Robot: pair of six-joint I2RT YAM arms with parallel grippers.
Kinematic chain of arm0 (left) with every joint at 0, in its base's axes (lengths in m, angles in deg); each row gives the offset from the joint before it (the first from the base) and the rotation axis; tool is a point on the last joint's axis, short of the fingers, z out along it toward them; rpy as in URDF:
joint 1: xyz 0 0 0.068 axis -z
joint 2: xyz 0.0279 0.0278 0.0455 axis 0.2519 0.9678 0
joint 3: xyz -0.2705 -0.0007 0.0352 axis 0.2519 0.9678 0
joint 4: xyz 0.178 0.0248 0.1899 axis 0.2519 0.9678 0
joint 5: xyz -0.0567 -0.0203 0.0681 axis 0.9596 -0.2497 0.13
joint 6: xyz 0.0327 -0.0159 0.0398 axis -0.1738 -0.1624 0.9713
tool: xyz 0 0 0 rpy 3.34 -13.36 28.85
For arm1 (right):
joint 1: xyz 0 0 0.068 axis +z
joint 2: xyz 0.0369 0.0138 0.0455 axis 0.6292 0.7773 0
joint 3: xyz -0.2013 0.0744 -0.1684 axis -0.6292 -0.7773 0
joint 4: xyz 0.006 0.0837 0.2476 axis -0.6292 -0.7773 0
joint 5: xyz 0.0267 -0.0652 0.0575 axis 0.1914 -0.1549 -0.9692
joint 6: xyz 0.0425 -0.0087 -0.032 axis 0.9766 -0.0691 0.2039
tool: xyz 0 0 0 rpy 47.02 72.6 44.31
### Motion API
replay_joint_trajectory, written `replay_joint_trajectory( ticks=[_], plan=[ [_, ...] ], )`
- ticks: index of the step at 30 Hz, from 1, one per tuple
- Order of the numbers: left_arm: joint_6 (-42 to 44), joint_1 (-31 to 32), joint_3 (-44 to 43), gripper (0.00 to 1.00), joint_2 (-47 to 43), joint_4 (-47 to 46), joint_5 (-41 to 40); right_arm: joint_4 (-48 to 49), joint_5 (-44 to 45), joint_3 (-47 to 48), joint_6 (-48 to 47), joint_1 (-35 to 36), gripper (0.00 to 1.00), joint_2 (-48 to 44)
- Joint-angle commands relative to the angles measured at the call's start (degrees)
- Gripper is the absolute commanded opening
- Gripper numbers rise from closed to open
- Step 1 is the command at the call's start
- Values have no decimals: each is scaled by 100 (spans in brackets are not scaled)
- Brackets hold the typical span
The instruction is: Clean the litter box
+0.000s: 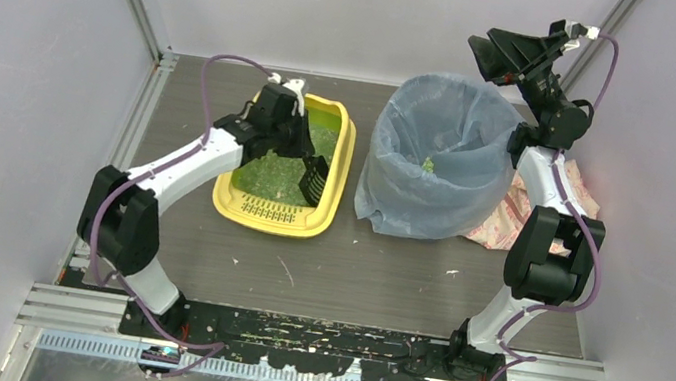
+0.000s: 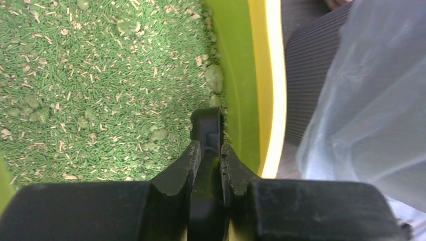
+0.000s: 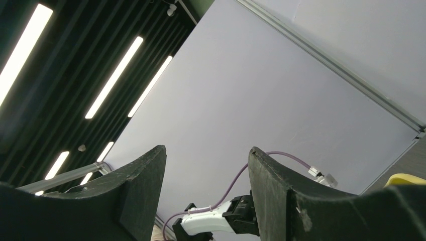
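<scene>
Litter box (image 1: 275, 213) sits on the table (image 1: 381, 278) left of the bagged bin (image 1: 403, 200); my left gripper (image 2: 207, 150) clamps the black scoop (image 1: 315, 182) down in the green litter (image 2: 100, 75), presumably to sift clumps, while my right gripper (image 3: 207, 155) points upward, open and empty.

The left arm (image 1: 197, 157) and right arm (image 1: 543, 181) are white tubes with chunky black joints. Thin purple cables (image 1: 232, 58) loop along them. The right gripper (image 3: 206, 150) has thick black fingers (image 3: 140, 186).
</scene>
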Motion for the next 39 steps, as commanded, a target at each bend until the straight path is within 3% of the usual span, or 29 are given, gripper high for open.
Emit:
replay_joint_trajectory(
  ticks=[1, 11, 17, 24, 35, 39],
  plan=[
    [475, 163, 125, 0, 235, 531, -585, 354, 108, 43, 81, 26, 66, -12],
    [945, 72, -69, 0, 280, 910, -1423, 355, 98, 7, 81, 26, 66, -12],
    [1111, -319, -161, 0, 223, 918, -1450, 355, 91, -40, 67, 26, 66, -27],
    [1254, -737, -534, 0, 234, 860, -1241, 360, 90, -65, 55, 35, 66, -9],
    [901, -760, -1963, 0, 341, 1008, -73, 357, 64, -83, 48, 43, 66, 25],
    [888, -767, -2236, 0, 269, 1149, -152, 355, 64, -88, 54, 44, 66, 55]
  ],
)
